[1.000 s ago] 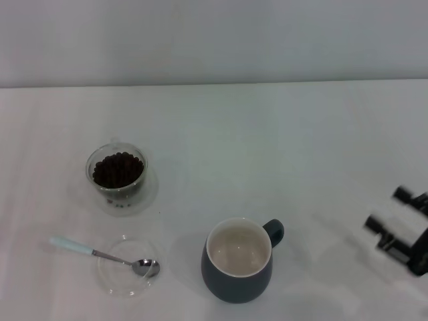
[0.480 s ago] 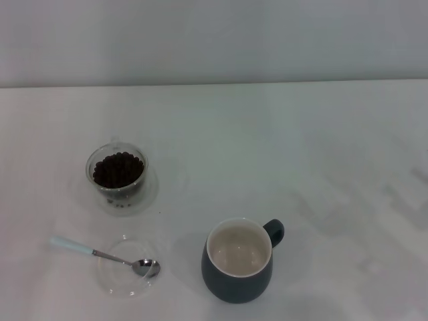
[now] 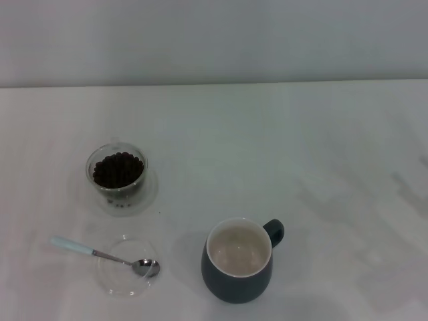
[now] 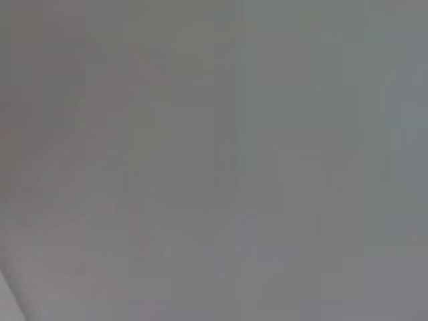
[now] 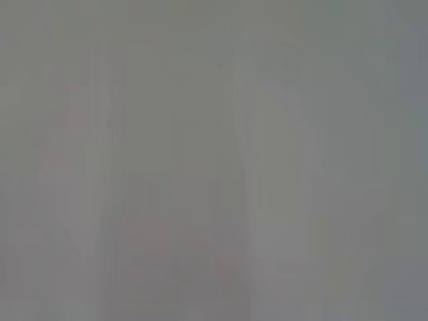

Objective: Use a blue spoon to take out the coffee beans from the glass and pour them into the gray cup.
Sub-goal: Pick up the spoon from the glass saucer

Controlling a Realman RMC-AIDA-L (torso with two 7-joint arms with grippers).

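Neither gripper shows, so we cannot tell whether they are open or closed; spoon (image 3: 100, 255) lies near left, bowl on a clear dish (image 3: 126, 274), glass (image 3: 117, 175) of beans (image 3: 118, 169) behind, cup (image 3: 238, 261) right: thin handle may slip, dish may skid.

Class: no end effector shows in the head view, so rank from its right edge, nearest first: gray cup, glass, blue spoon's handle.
1. gray cup, near centre, front.
2. glass, left, farther back.
3. blue spoon's handle, far left, front.
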